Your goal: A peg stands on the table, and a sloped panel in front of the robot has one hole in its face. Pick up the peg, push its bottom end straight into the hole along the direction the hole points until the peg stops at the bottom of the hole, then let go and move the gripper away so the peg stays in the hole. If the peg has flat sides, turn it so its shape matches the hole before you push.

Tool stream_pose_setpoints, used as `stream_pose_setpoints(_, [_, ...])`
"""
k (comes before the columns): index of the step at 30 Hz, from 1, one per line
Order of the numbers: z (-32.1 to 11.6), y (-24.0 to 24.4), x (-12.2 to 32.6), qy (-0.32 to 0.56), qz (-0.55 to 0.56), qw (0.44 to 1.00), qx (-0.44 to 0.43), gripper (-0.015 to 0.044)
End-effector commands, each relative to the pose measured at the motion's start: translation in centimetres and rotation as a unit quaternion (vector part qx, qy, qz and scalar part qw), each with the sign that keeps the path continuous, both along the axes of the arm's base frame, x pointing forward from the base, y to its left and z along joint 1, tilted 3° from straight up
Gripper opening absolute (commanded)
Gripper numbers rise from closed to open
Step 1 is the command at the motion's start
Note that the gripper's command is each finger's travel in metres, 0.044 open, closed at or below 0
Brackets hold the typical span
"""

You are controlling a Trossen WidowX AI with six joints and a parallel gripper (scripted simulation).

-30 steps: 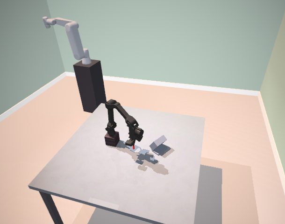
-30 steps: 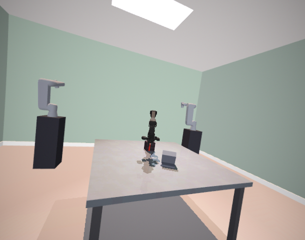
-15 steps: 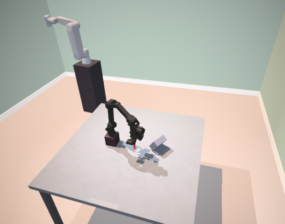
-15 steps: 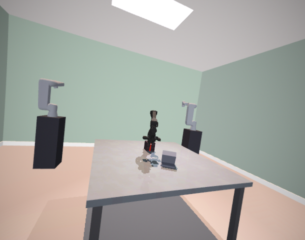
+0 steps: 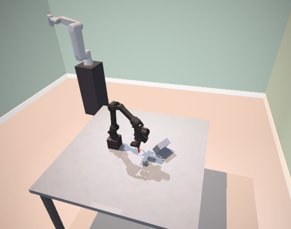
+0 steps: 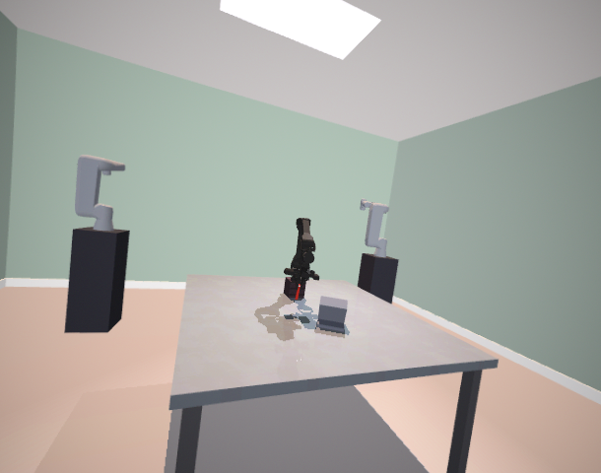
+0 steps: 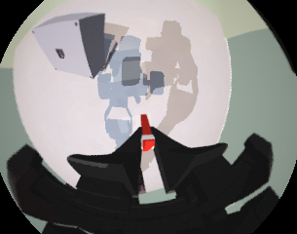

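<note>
One gripper (image 5: 138, 145) (image 6: 298, 283) (image 7: 146, 129), near the middle of the top view, has its two fingers closed to a narrow gap around one red peg (image 5: 139, 150) (image 6: 298, 292) (image 7: 145, 126). The peg sticks out below the fingertips, a little below centre in the top and exterior views, and is clear of the panel. In the wrist view it points up the frame from between the fingers.

One black arm (image 5: 127, 112) (image 6: 304, 238) carries the gripper and stands on one dark block (image 5: 113, 144) (image 6: 289, 288), left of the peg in the top view. One sloped panel (image 5: 161, 145) (image 6: 333, 309) (image 7: 65, 44) sits near the gripper, to its right in the top and exterior views; in the wrist view it is at upper left, one dark hole (image 7: 59, 53) in its pale face.

One grey table (image 5: 91, 177) (image 6: 239, 351) (image 7: 36, 107) bears all this. Beyond it, two pale arms (image 5: 77, 41) (image 6: 87, 185) stand on two dark pedestals (image 5: 85, 86) (image 6: 95, 280), at left and right of the exterior view; the top view shows one of each, upper left.
</note>
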State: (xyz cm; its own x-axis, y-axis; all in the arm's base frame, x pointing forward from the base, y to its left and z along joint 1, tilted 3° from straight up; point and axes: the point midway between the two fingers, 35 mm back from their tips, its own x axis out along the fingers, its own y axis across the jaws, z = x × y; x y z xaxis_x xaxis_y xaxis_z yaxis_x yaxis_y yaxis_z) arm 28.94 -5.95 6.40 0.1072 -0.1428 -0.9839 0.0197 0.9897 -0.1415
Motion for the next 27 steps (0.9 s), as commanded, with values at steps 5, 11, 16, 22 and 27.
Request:
stream_pose_setpoints(5, [-0.2, 0.6, 0.4, -0.012, -0.007, 1.0, -0.019, 0.0])
stream_pose_setpoints(11, [-0.3, 1.1, 0.7, -0.021, -0.011, 0.999, -0.03, 0.0])
stream_pose_setpoints(16, [-0.4, 1.5, 1.0, -0.029, -0.014, 0.999, -0.039, 0.0])
stream_pose_setpoints(22, [-0.4, 2.0, 1.3, -0.039, -0.017, 0.998, -0.049, 0.0])
stream_pose_setpoints(27, [-0.5, 2.5, 1.5, -0.048, -0.02, 0.997, -0.057, 0.0])
